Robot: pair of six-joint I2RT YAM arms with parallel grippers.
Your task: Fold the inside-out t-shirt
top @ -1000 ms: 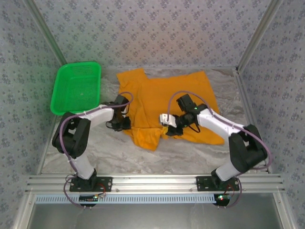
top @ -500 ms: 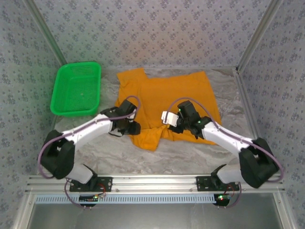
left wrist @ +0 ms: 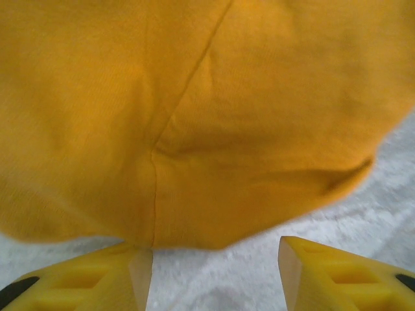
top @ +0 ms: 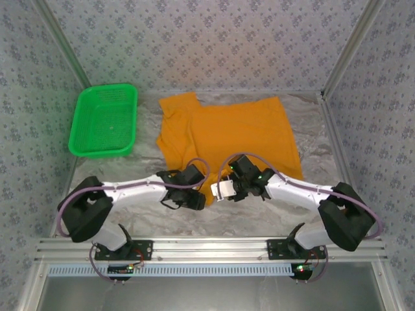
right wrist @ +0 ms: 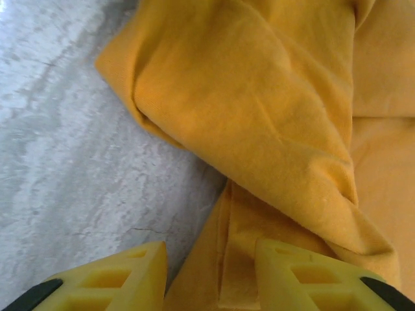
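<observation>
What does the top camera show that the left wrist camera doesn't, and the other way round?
Top camera: the green basket at the far left, most of the t-shirt, and the left arm and right arm reaching to its near edge. Left wrist camera: a seam running down the cloth, and the left gripper open by the hem. Both: the orange t-shirt lying on the pale table.

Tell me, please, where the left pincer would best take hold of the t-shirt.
Probably the t-shirt at its near edge beside the seam, coming in low from the robot's side: that rim lies rounded on the table just ahead of the open left pincer.
</observation>
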